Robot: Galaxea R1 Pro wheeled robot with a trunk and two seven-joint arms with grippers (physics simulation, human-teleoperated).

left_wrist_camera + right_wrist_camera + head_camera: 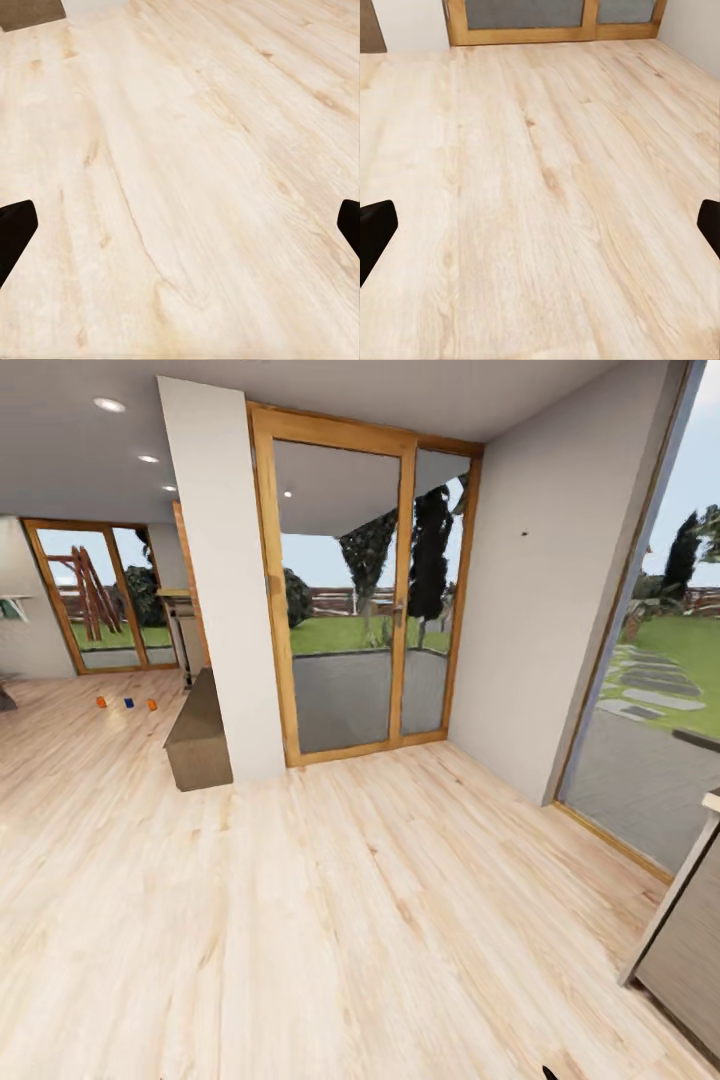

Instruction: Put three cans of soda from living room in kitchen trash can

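Left hand (180, 225) spread wide over floor (187, 150), soda cans (127, 703) far ahead.

A home: light wood floor (330, 920), wood-framed glass doors (365, 600) onto garden

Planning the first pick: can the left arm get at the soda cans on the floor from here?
Probably not. The soda cans sit far across the wood floor, beyond the white pillar. The open left gripper hangs over bare boards; drive closer first.
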